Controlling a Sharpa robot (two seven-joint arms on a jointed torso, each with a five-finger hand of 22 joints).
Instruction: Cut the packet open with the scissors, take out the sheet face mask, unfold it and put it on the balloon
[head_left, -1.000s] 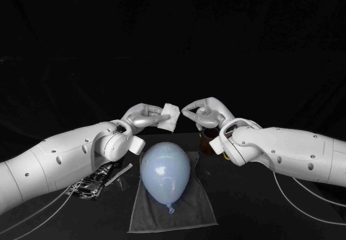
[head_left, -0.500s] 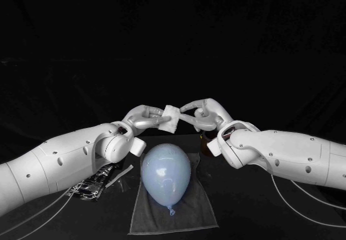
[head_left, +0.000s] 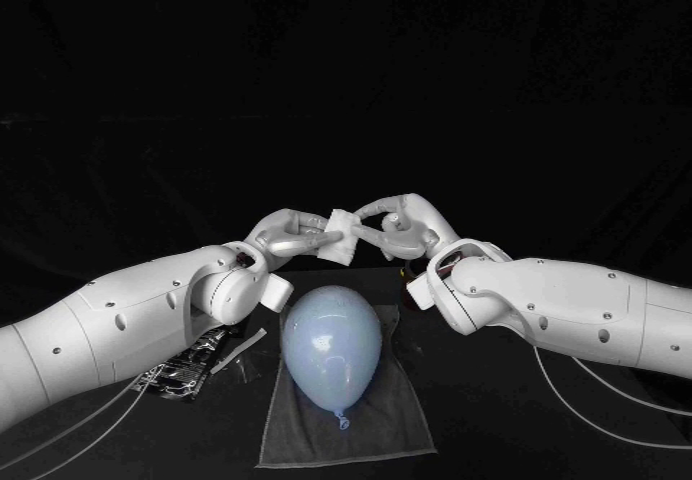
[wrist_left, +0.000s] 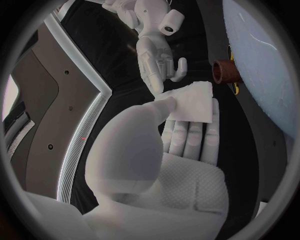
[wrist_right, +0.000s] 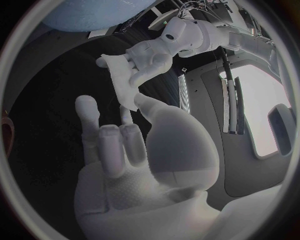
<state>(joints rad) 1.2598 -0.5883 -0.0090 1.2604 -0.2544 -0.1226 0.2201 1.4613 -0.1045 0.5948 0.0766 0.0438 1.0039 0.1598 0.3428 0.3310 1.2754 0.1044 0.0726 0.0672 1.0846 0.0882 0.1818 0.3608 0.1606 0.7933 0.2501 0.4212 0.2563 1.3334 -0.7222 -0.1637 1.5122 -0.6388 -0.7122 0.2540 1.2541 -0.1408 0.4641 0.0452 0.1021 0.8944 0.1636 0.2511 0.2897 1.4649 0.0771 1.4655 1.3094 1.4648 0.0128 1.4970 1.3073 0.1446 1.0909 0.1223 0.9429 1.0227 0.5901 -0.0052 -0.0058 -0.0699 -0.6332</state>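
Note:
My left hand (head_left: 293, 236) holds the folded white sheet face mask (head_left: 342, 242) up above the far end of the pale blue balloon (head_left: 332, 338). In the left wrist view the mask (wrist_left: 191, 102) is pinched between thumb and fingers. My right hand (head_left: 400, 224) meets it from the other side, thumb and a fingertip closed on the mask's upper corner. In the right wrist view the mask (wrist_right: 120, 82) hangs from the left hand (wrist_right: 152, 53), with my thumb tip on its edge. The opened silver packet (head_left: 188, 364) lies by the left arm.
The balloon lies on a grey towel (head_left: 346, 425) in the middle of the table. A cut-off strip (head_left: 240, 348) lies next to the packet. A brown holder (wrist_left: 224, 71) with something yellow beside it stands behind the balloon, by the right arm.
My right hand has moved slightly left and its fingertips are at the mask's corner. The left hand has kept the mask at the same height. The balloon and packet lie as before.

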